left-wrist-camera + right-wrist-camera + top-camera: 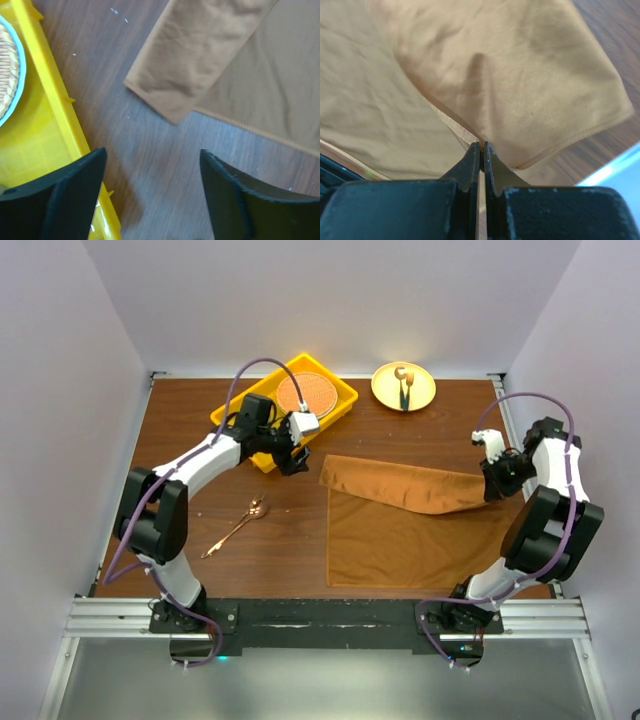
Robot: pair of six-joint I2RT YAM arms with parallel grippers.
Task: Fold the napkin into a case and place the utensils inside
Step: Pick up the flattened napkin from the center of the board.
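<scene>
Napkin (400, 540), soft and limp, lies half-folded right of centre on the table (290, 560). The right gripper (481, 145) pinches its folded right edge, while the left gripper (152, 157) hovers spread and empty. Corners likely give the surest hold.

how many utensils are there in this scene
4: a copper spoon and a copper fork lying left of the napkin, and two dark-handled utensils on the yellow plate at the far side. The folded napkin could hide another.
</scene>
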